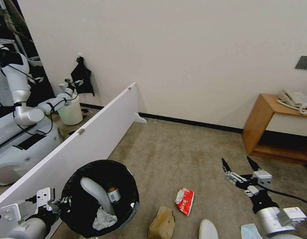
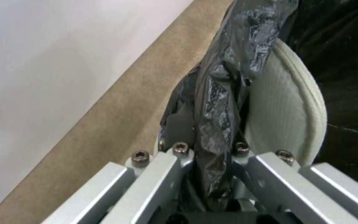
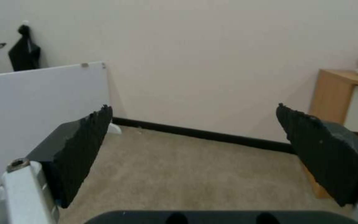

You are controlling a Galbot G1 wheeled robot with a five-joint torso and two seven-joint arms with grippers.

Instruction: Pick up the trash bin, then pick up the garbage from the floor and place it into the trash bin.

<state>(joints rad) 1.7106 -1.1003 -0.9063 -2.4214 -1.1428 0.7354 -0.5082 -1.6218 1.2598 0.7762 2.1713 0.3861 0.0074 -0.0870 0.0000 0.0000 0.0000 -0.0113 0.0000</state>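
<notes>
Presently, the trash bin [image 1: 128,189] is held by its rim in the clenched left gripper [image 1: 62,201], while the right gripper [image 1: 240,164], jaws spread, is best lowered squarely over the red snack packet [image 1: 185,200].

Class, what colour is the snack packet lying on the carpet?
Red with white markings; the snack packet shows best in the head view.

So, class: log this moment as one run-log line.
left gripper: shut on trash bin rim | right gripper: open, empty, above carpet | floor: red snack packet, brown paper bag
</notes>
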